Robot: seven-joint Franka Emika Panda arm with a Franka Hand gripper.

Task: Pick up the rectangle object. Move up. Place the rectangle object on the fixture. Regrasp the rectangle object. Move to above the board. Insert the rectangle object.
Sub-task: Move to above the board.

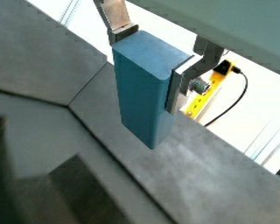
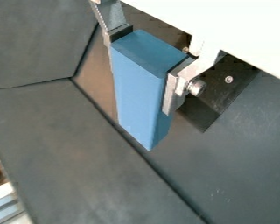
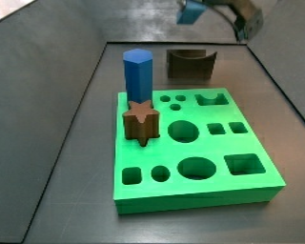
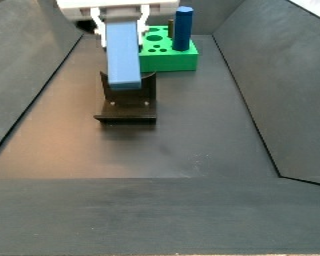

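Both wrist views: my gripper point(image 1: 154, 54) clamped on the blue block point(image 1: 145, 92), lifted off the floor. Side view: block point(image 4: 121, 52) hangs above the fixture point(image 4: 127, 102); green board point(image 4: 168, 54) behind, toward the far end.

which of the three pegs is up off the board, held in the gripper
The rectangle object, a pale blue plain block, is clamped in the gripper above the fixture. The blue hexagonal prism and brown star peg stand on the board.
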